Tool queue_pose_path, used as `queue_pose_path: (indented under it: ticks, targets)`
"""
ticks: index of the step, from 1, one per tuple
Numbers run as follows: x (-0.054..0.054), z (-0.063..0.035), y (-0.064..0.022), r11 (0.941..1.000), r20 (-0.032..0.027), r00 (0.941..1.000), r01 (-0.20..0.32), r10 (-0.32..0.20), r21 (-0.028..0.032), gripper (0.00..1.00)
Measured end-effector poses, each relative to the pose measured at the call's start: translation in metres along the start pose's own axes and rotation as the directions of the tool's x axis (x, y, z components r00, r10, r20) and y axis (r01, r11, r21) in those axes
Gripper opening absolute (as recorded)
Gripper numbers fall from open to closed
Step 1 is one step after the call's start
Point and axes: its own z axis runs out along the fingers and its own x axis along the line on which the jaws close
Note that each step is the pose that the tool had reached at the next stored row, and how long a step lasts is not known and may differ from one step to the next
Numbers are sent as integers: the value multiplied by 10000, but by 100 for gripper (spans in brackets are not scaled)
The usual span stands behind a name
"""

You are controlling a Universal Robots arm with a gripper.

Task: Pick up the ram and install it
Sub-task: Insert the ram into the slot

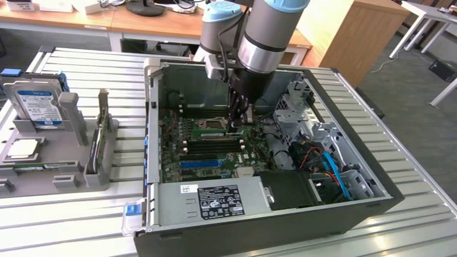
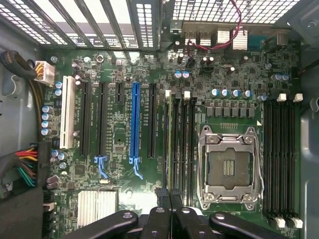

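The ram point(image 1: 214, 135) is a thin green stick lying along one of the black memory slots on the motherboard, inside the open computer case point(image 1: 153, 134). In the wrist view the ram point(image 2: 172, 149) appears edge-on, in line with a slot beside the processor socket point(image 2: 228, 167). My gripper point(image 1: 239, 124) reaches straight down into the case and meets the ram at the end nearer the exterior view's right. Its black fingers point(image 2: 168, 206) are closed together over the stick. I cannot tell how deep the ram sits in the slot.
A long blue slot point(image 2: 134, 124) and several black slots run parallel to the ram. The power supply point(image 1: 214, 201) and the cabled drive cage point(image 1: 328, 160) crowd the case. A grey rack point(image 1: 64, 176) at the exterior view's left holds a hard drive point(image 1: 39, 107) and a thin board point(image 1: 96, 142).
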Motion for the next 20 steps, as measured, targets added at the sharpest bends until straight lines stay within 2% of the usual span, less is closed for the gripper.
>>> queue_pose_path:
  ticks: [15,20]
  targets:
    - [1,89,-5,10000,0,10000,0,0,0,11]
    - [1,91,-5,10000,-1,10000,0,0,-1,11]
